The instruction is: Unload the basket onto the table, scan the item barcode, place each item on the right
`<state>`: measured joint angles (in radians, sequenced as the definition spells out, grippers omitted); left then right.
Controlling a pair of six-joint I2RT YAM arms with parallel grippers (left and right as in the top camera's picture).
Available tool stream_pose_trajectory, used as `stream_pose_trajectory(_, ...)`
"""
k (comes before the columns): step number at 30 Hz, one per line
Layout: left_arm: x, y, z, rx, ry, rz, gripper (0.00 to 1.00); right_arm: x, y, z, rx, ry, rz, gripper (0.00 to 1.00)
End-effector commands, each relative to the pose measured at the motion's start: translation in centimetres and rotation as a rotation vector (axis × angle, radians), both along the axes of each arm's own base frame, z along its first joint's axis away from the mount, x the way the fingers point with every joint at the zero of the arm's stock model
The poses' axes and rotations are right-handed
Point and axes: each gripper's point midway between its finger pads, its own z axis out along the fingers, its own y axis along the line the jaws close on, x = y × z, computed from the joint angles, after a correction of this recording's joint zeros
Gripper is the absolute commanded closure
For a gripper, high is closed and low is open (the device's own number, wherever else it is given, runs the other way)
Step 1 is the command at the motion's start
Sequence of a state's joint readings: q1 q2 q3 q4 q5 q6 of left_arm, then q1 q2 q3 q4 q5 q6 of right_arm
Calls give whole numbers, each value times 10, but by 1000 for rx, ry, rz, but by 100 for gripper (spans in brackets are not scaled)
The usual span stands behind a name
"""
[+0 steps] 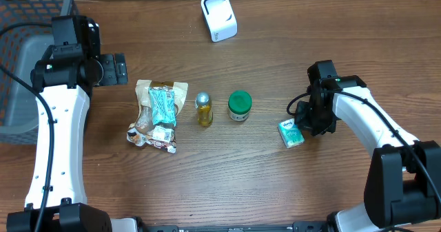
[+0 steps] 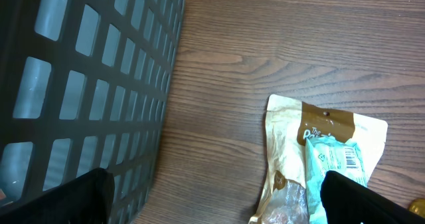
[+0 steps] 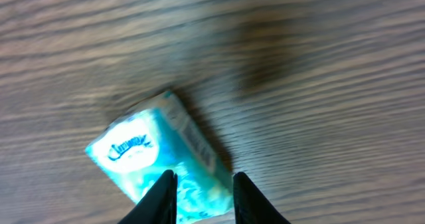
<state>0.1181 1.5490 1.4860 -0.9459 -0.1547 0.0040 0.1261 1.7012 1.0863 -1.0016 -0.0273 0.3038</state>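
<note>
Overhead: tissue pack (image 1: 291, 133) lies on wood-grain table (image 1: 289, 191).

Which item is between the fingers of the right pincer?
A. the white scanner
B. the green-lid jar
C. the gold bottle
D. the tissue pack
D: in the right wrist view the tissue pack fills the gap between the two fingers of the right pincer.

I work over a brown wood-grain counter (image 1: 310, 191), evenly lit, with a dark gridded basket (image 1: 14, 43) at its left edge.
</note>
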Motion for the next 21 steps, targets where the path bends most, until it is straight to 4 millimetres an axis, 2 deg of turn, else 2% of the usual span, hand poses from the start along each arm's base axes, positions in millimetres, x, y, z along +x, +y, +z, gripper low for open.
stream_pose_trajectory(1,2,1,15,19,-37,-12,1,1,-21,-1,-119,-15,-78,79)
stream_pose_trajectory(10,2,1,15,19,-37,-12,0,-1,-22,-4,-123,-12,-120,79)
stream_pose_trajectory(17,2,1,15,19,-37,-12,0,-16,-23,-19,-124,22,-143,83)
stream_pose_trajectory(21,2,1,15,19,-37,-12,0,-27,-15,-26,-77,59,-142,84)
